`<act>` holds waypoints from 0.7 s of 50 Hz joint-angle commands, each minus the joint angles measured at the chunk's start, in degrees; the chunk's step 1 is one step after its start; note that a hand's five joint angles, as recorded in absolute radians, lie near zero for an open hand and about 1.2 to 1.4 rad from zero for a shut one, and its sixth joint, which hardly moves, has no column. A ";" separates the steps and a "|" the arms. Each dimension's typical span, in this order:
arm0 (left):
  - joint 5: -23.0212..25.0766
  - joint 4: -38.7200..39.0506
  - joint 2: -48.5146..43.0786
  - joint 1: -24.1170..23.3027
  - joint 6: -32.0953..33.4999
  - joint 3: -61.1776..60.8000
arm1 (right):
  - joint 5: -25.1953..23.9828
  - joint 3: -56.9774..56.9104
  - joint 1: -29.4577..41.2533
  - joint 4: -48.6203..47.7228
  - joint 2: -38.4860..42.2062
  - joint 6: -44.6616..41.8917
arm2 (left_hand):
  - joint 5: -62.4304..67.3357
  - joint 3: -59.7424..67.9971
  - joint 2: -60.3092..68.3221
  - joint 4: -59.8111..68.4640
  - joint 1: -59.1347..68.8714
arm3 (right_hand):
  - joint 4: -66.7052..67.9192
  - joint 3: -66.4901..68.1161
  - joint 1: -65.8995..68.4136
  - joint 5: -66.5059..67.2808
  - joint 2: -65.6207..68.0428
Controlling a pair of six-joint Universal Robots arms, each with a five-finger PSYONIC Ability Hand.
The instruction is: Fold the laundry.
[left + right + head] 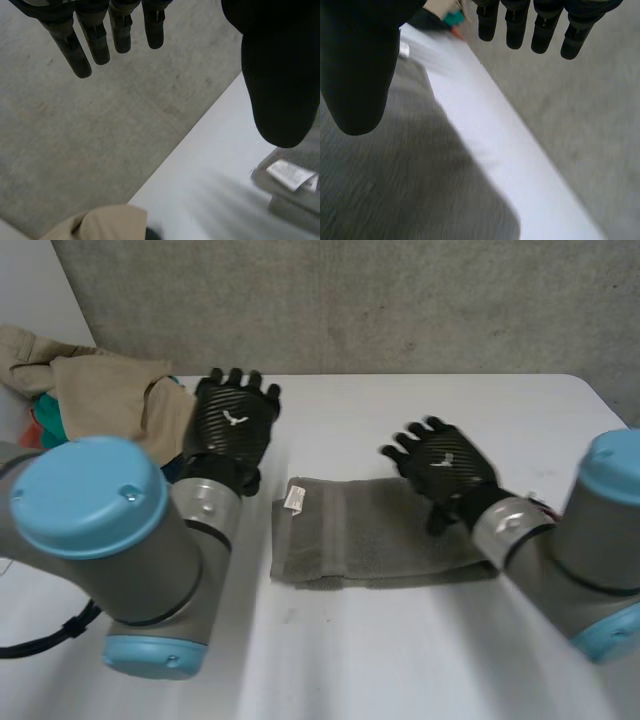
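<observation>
A folded grey towel (375, 535) with a white label lies flat in the middle of the white table (400, 640). My right hand (443, 462) hovers open over the towel's right half, fingers straight and holding nothing; the right wrist view shows its fingers (540, 30) against the grey concrete beyond the table. My left hand (232, 422) is raised to the left of the towel, open and empty. Beyond its thumb in the left wrist view lies the towel's labelled corner (290, 175).
A pile of unfolded laundry (100, 390), mostly beige cloth with a bit of teal and red, sits at the table's far left corner. The beige cloth (100, 225) also lies below the left hand. A grey concrete wall (350, 300) stands behind the table.
</observation>
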 commanded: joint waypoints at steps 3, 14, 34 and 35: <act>0.50 -0.30 -5.82 -3.30 -0.06 4.81 | 0.65 4.18 -11.63 8.08 2.56 -2.18 | -2.86 -2.20 -1.86 -1.71 -1.55 | 0.93 1.09 -0.47 0.89 1.08; 0.42 -0.57 -5.03 -3.22 -0.15 2.18 | 7.84 3.83 -13.85 0.91 3.55 -9.67 | -2.86 -2.20 -1.86 -1.71 -1.55 | 67.35 67.51 65.96 67.31 67.50; 0.24 -0.83 2.62 1.18 -1.73 -4.85 | 3.20 -2.59 18.68 -5.18 10.66 -11.79 | -2.86 -2.20 -1.86 -1.71 -1.55 | -2.65 -2.49 -4.04 -2.69 -2.50; 0.33 -0.83 2.53 1.09 -2.34 -4.33 | 2.94 -2.24 18.76 -5.53 10.48 -10.21 | -2.86 -2.20 -1.86 -1.71 -1.55 | -2.65 -2.49 -4.04 -2.69 -2.50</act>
